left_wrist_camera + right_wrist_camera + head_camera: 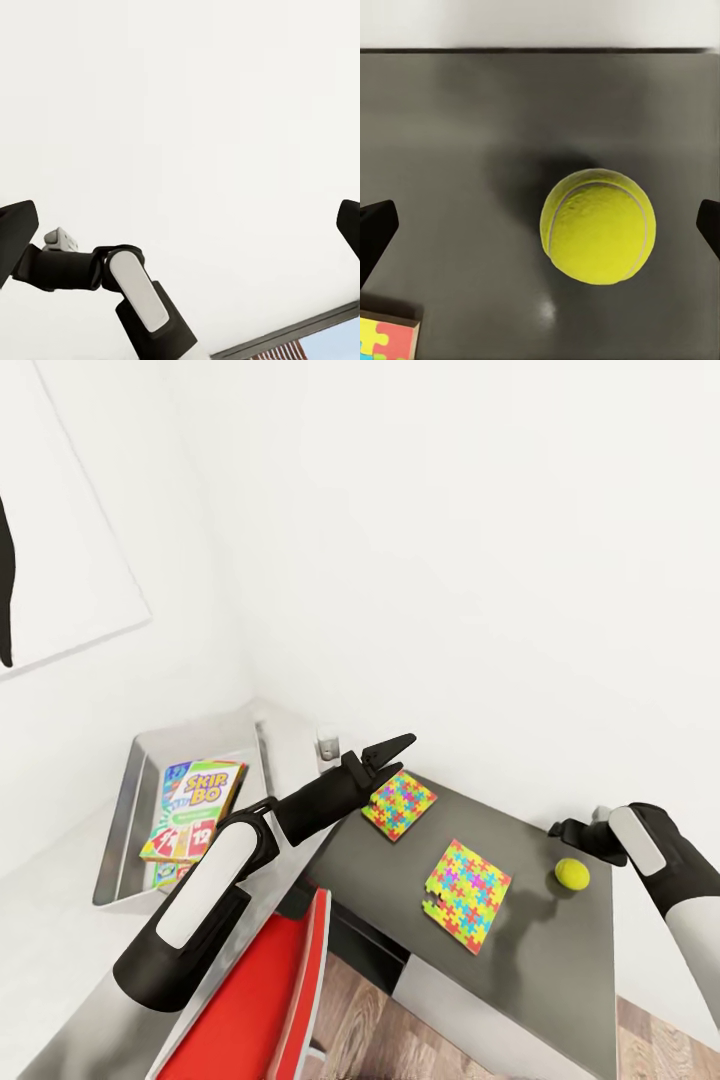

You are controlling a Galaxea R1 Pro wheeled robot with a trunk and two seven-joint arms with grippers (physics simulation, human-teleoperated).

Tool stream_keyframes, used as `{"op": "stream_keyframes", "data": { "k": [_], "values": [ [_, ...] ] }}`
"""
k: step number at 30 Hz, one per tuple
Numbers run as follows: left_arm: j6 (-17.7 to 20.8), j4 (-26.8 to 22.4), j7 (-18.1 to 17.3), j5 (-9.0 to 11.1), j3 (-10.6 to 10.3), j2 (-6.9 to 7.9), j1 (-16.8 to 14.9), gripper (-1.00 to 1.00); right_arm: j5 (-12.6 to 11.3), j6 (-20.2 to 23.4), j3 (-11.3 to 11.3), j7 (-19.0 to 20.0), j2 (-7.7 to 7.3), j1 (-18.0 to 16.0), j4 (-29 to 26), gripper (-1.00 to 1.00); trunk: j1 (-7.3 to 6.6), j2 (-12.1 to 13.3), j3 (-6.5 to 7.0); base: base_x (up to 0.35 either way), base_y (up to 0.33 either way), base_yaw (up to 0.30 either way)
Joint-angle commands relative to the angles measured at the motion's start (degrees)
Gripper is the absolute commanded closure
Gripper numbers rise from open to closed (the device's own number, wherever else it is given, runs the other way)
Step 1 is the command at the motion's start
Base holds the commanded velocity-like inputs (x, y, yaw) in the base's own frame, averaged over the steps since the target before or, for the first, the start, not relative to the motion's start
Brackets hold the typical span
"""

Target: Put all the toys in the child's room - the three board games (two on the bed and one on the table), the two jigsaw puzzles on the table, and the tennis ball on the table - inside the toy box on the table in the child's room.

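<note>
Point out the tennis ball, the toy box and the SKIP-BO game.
tennis ball point(598, 226), right wrist view, middle of the ball.
toy box point(118, 830), head view, left sloping wall.
SKIP-BO game point(200, 808), head view, box lid.

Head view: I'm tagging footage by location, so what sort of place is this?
Probably a child's room or playroom: colourful jigsaw puzzle boxes and a yellow-green tennis ball on a dark grey desk, a SKIP-BO game in a pale grey bin.

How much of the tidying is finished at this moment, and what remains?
Done: the SKIP-BO game lies in the toy box, on other printed boxes I cannot identify. In hand: the open right end effector hangs over the tennis ball, not gripping it. Left: the ball and both jigsaw puzzles on the dark desk.
</note>
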Motion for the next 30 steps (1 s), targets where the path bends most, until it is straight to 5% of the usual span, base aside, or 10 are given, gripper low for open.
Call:
{"op": "stream_keyframes", "data": {
  "k": [1,30],
  "values": [
    [0.09,0.0,-0.07,0.22,-0.04,0.03,-0.06,-1.0,-0.6,0.1,0.19,-0.53,-0.05,-0.05,-0.06,-1.0,0.03,-0.11,-0.2,0.0,0.0,0.0],
    [0.12,0.0,-0.07,0.22,-0.08,0.1,-0.06,-1.0,-0.6,-2.01,0.19,-0.3,-0.78,-1.69,3.4,-1.0,0.03,-0.11,-2.91,0.0,0.0,0.0]
  ]
}}
